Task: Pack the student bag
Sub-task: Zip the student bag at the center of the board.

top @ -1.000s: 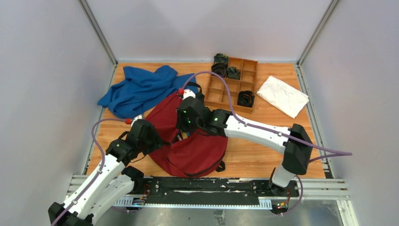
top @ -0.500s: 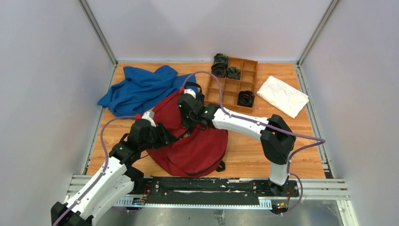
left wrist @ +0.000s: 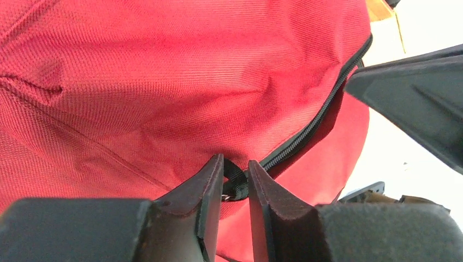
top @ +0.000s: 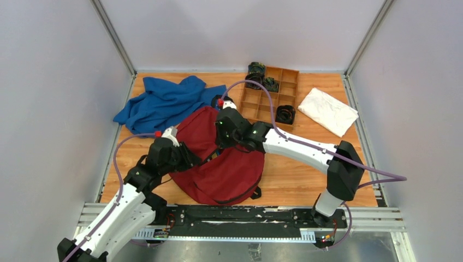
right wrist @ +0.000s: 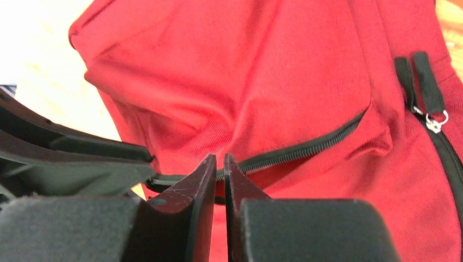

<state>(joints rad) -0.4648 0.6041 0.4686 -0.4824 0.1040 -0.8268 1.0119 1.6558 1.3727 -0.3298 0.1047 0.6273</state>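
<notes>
The dark red student bag [top: 232, 172] lies on the wooden table between both arms. My left gripper [top: 191, 159] is at its left side, closing on a black zipper pull strap [left wrist: 236, 184] at the end of the black zipper [left wrist: 314, 125]. My right gripper [top: 221, 144] comes down on the bag's middle. In the right wrist view its jaws [right wrist: 220, 164] are almost closed, empty over the zipper [right wrist: 306, 148]. Two more black zipper pulls [right wrist: 428, 90] lie at the bag's right. The zipper looks only slightly parted.
A blue cloth garment [top: 164, 101] lies at the back left, touching the bag. A wooden divided tray [top: 261, 106] with black coiled items [top: 285, 114] stands at the back. A white folded cloth [top: 327, 111] lies at the back right.
My left gripper has moved right onto the bag's left side. My right gripper has shifted slightly back and right over the bag, its elbow swinging in and out again.
</notes>
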